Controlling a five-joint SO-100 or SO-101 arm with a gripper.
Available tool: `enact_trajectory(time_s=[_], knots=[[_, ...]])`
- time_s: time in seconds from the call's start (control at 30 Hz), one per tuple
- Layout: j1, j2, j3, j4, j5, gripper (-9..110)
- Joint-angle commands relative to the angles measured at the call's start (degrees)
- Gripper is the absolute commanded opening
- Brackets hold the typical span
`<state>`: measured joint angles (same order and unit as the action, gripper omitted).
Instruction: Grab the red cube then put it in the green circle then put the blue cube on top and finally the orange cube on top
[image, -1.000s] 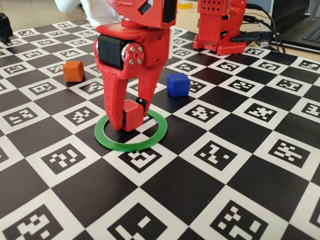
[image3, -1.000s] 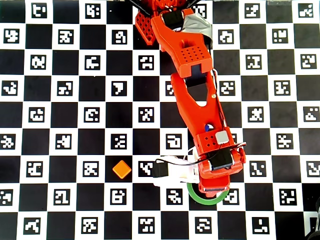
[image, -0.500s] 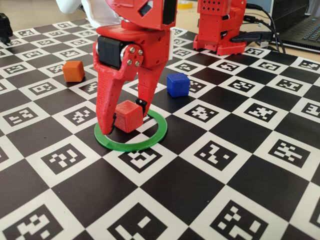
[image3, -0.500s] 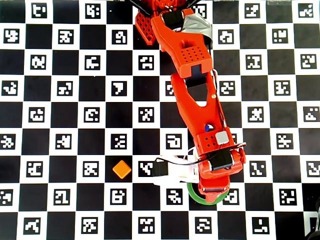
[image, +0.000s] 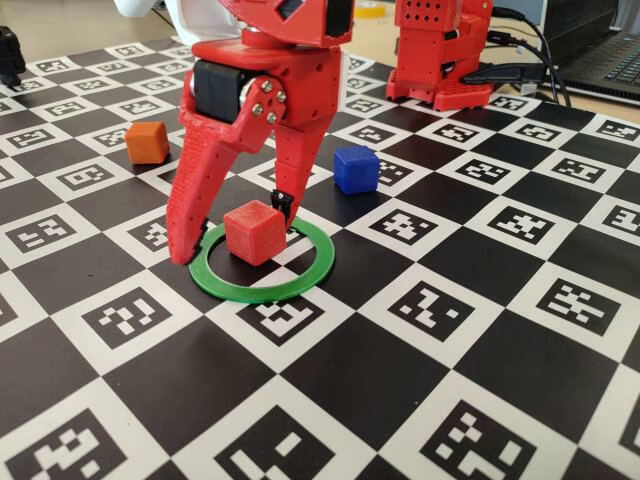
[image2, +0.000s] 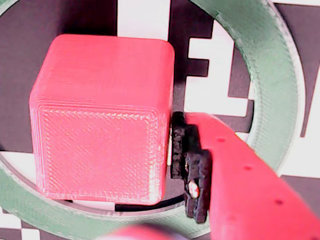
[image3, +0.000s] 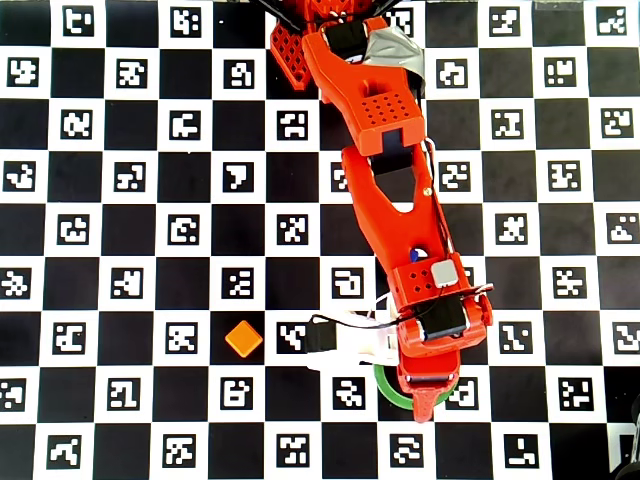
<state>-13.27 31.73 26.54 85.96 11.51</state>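
red cube (image: 254, 231) inside green circle (image: 262, 291), between spread claw (image: 236, 226) fingers.

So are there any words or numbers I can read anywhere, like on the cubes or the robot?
None.
The board carries only black-and-white coded marker squares, no letters or numbers.
The red cube, blue cube, orange cube, green circle and gripper are blank.

In the fixed view, the red cube (image: 254, 232) sits inside the green circle (image: 262, 264), between the claw (image: 233, 232) fingers. The orange cube (image: 147, 142) lies behind-left of the claw, the blue cube (image: 356, 169) behind-right.
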Motion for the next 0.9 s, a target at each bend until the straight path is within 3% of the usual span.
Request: enact_trajectory(time_s=[0.0, 0.37, 0.87], knots=[[0.2, 5.3, -5.0, 1.3, -0.5, 48], [2.3, 16.4, -2.5, 6.6, -2.3, 49], [6.9, 40.1, 16.3, 9.4, -4.5, 49]])
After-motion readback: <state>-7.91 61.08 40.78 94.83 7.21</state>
